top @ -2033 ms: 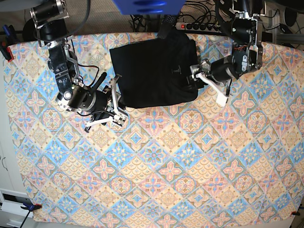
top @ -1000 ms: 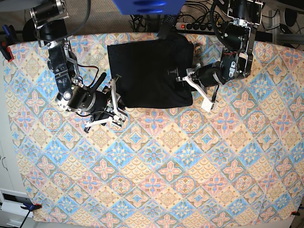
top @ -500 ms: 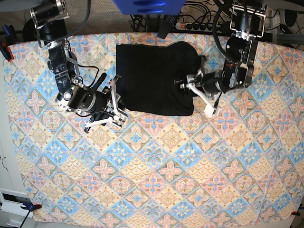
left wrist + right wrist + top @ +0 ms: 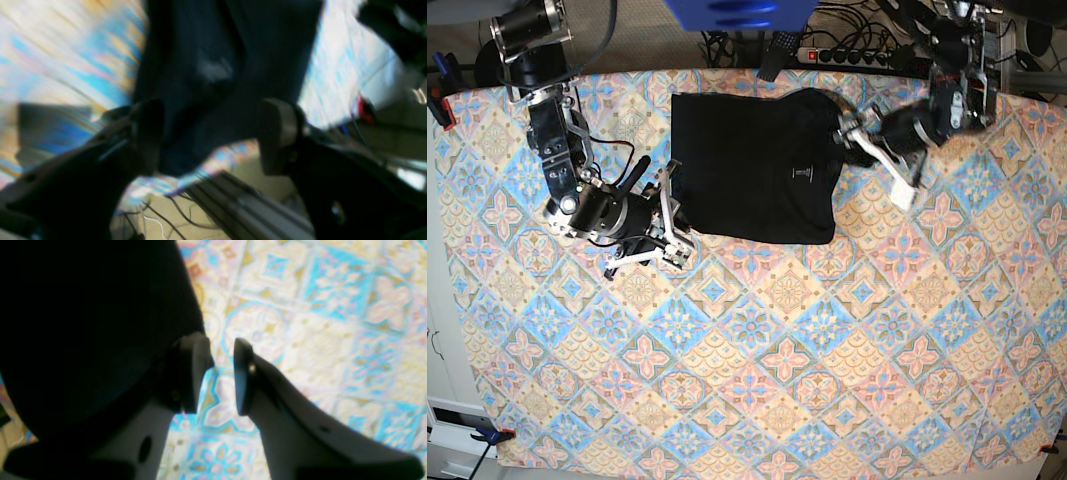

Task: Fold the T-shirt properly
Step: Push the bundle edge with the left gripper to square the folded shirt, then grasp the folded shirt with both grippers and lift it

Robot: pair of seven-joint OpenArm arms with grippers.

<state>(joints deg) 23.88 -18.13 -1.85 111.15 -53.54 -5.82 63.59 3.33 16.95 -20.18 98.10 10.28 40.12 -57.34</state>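
Black cloth of the T-shirt is seen folded into a rough rectangle at the far edge of the patterned tablecloth, lying flatter and squarer than two seconds earlier, when its right side was bunched under the left gripper. That gripper is now lifted off to the shirt's right edge, its fingers spread wide with dark cloth seen between them in the blurred wrist view, apparently released. The right gripper is unmoved at the shirt's lower left corner, its jaws slightly parted on nothing. A small pale tag mark is shown on top.
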